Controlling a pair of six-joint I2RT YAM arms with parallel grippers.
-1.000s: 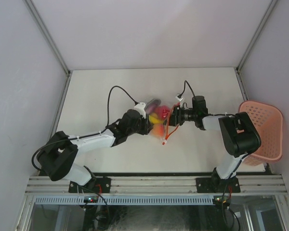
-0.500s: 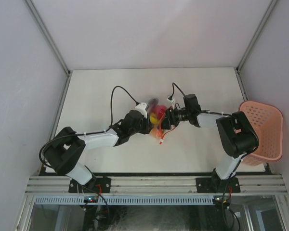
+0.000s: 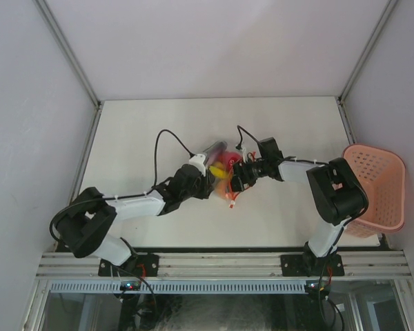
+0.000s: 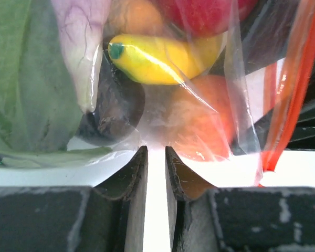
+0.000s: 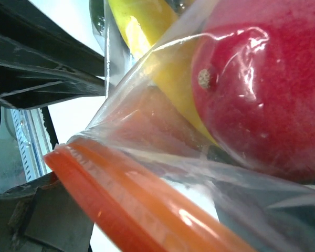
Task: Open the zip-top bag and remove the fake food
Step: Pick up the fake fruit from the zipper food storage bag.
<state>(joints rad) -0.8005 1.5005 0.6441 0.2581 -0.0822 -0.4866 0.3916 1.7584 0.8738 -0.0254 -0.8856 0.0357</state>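
Observation:
The clear zip-top bag (image 3: 224, 172) is between my two grippers over the middle of the table, its red-orange zip strip (image 3: 235, 194) trailing down toward the near side. The fake food is inside: a red round piece (image 5: 262, 94), a yellow piece (image 4: 157, 55), an orange piece (image 4: 199, 121), a dark purple one (image 4: 115, 105) and a green one (image 4: 26, 79). My left gripper (image 3: 208, 181) is nearly shut, its fingertips slightly apart at the bag's edge. My right gripper (image 3: 239, 176) stands open against the bag's zip side. The strip (image 5: 147, 210) crosses between its spread fingers.
A pink perforated basket (image 3: 376, 186) stands at the table's right edge, beside the right arm. Black cables (image 3: 169, 131) loop up from both wrists. Grey walls close in the table at the back and sides.
My right gripper has moved left onto the bag and its jaws have spread wide. My left gripper has drawn slightly down and left, its jaws a little narrower.

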